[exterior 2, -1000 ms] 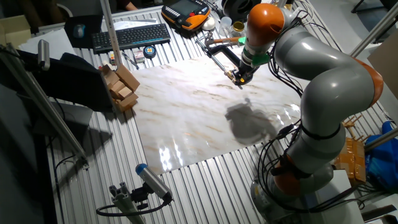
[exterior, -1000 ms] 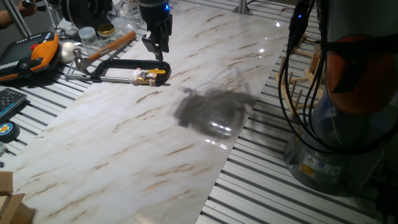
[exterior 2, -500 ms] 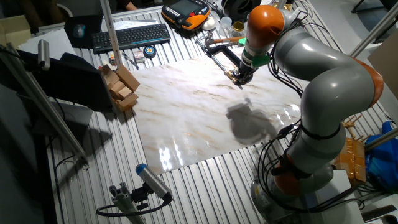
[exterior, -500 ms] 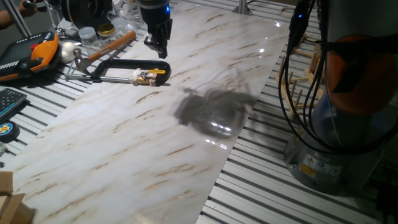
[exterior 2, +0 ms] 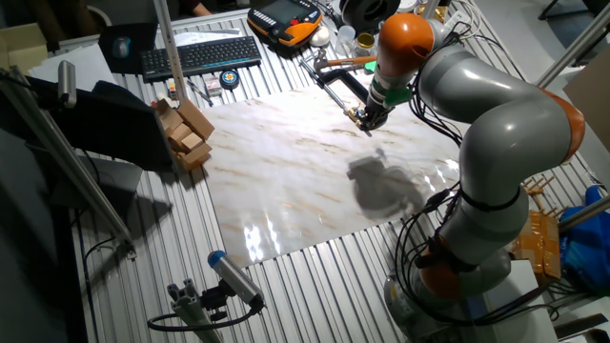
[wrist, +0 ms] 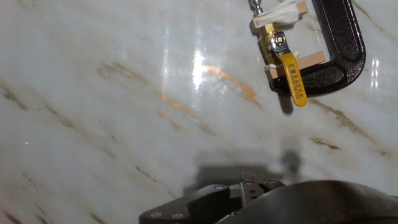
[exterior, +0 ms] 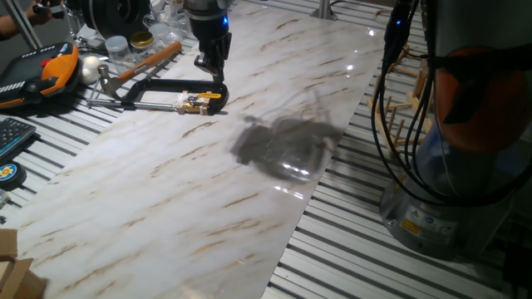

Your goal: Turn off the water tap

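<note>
black fingers (exterior: 213,70) closed, empty, shifted slightly nearer water tap (exterior: 202,100) than before.

You were working in a robotics lab. A ribbed aluminium table (exterior 2: 315,286) lay under a marble-patterned sheet (exterior 2: 305,181). Just beyond the pincer (exterior: 211,65) sat an orange teach pendant (exterior 2: 284,23) and a wooden-handled hammer (exterior: 143,62); farther off lay a keyboard (exterior 2: 200,54). Bundled black cables (exterior: 391,100) hung beside the arm's grey base (exterior: 432,208), well away from the pincer.

Bright overhead glare on marble tabletop (wrist: 199,68); gripper's edge seems blurred.
</note>
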Tool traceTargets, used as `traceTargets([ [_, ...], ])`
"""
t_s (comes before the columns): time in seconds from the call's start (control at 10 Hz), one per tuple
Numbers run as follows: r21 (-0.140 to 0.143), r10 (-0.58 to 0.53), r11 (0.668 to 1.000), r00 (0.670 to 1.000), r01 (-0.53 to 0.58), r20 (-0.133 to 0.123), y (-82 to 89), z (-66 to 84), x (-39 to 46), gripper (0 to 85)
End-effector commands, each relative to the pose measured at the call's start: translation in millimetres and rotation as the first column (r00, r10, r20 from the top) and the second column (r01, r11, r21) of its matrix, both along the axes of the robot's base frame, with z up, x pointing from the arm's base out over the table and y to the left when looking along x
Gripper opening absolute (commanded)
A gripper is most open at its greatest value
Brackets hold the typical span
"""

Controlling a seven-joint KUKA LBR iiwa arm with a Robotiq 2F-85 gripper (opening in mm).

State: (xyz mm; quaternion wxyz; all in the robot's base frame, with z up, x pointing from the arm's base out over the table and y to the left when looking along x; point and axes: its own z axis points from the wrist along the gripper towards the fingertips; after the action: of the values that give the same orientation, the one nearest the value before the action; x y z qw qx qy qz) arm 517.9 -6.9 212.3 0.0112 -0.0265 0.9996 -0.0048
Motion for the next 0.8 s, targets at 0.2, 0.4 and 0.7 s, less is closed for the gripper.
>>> traceTargets([
  [0.2,-0.003,-0.008,1.0,1.0,0.008,0.013,-4.0,-10.9,-0.4,0.0],
  [0.4,0.001,-0.014,1.0,1.0,0.014,0.022,-6.8,-20.2,-1.1,0.0],
  [0.7,-0.017,-0.065,0.998,0.998,0.066,0.026,-9.4,-23.3,-4.4,0.0],
])
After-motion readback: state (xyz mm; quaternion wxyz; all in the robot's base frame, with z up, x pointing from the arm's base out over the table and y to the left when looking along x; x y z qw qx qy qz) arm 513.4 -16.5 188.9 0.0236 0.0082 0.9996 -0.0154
